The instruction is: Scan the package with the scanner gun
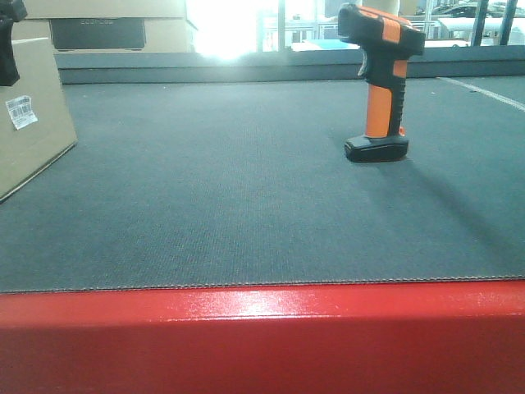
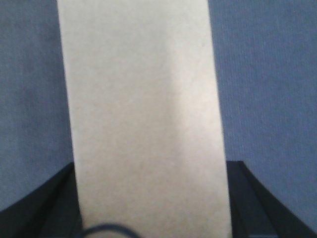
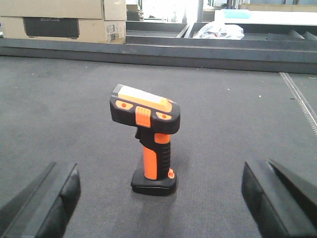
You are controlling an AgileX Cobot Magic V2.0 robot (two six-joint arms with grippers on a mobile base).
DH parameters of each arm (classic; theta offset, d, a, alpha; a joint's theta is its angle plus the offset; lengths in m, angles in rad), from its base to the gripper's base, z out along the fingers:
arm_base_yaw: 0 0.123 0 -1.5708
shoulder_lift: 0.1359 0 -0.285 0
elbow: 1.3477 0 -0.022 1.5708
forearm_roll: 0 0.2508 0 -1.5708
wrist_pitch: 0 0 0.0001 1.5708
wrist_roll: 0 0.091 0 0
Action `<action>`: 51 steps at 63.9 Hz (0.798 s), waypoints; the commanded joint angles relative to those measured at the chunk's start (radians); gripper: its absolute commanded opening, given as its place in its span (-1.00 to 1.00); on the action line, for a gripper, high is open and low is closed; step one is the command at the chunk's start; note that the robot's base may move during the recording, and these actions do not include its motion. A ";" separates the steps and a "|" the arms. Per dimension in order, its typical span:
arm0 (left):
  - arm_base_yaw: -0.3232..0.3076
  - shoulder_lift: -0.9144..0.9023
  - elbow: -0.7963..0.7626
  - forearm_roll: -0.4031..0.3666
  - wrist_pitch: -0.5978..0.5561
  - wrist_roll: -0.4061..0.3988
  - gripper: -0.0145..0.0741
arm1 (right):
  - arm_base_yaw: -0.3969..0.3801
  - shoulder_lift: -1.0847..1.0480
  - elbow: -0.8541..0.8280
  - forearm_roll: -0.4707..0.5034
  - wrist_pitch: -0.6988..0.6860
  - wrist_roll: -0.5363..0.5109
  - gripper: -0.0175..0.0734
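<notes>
Two grips to judge: box in hand, scanner standing free

Your left gripper (image 2: 153, 198) sits closed against the package (image 2: 143, 99), one finger (image 2: 47, 208) pressed to each long edge, the tan face running out ahead of the tips. Expect a light, stiff but crushable carton. Squeeze gently across the narrow sides and leave the white label (image 1: 20, 111) uncovered. Your right gripper (image 3: 159, 198) hangs level with its fingers (image 3: 277, 198) spread wide and holding nothing. The scanner gun (image 3: 148, 144) stands upright on its foot just beyond the tips, centred in the gap. It looks top-heavy and tippable, so take the ribbed orange handle, below the head. Larger cardboard boxes (image 3: 94, 29) sit far past the tips, behind the mat (image 1: 246, 189).
</notes>
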State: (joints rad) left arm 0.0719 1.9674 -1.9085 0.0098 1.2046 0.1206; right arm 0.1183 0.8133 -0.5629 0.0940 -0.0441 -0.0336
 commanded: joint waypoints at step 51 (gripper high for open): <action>0.004 -0.239 -0.009 -0.458 0.017 0.035 -0.92 | 0.086 0.419 -0.007 0.133 -0.485 -0.001 0.64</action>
State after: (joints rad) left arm 0.0748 1.7393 -1.9103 -0.4215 1.2307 0.1528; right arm 0.2022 1.1649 -0.5629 0.1713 -0.4106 -0.0336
